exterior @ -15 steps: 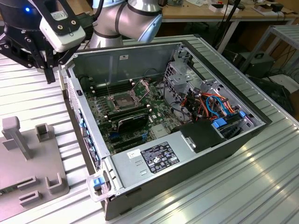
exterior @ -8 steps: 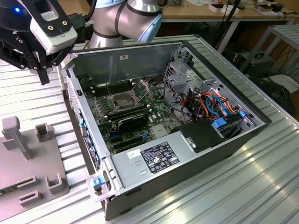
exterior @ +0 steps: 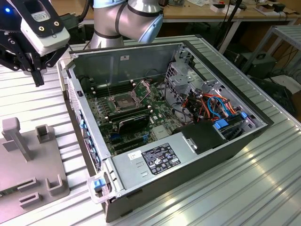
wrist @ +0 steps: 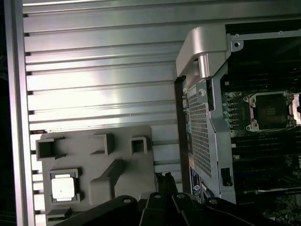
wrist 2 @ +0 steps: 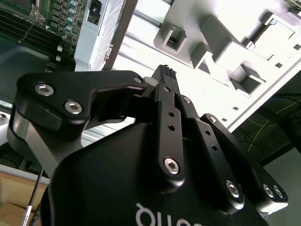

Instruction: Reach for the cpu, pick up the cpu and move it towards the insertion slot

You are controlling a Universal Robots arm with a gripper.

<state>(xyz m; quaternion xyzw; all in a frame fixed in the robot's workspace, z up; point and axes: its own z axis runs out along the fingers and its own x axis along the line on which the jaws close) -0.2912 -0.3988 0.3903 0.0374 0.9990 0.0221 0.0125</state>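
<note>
An open computer case [exterior: 202,162] lies on a ribbed aluminium table [exterior: 244,197]. In the exterior view a grey fixture plate [exterior: 23,176] sits at about eight o'clock from the case, cut off by the exterior view's left edge. Blocks and a tall post [exterior: 13,136] rise from the plate. The case's perforated end wall [wrist: 200,136] stands between the plate and the motherboard. A grey power supply [exterior: 155,160] lies at five o'clock from the insertion slot [exterior: 123,101], and orange and blue cables [exterior: 211,106] at three o'clock. The slot has a shiny frame and dark centre; its thin lever is hard to make out. The gripper [exterior: 37,79] hangs at ten o'clock from the case, its fingers [wrist 2: 165,80] pressed together on nothing. In the first wrist view its black body covers part of the plate's edge. The cpu [wrist: 63,187], a small square with a pale silvery face, lies flat in a square pocket of the plate, apart from the gripper
</note>
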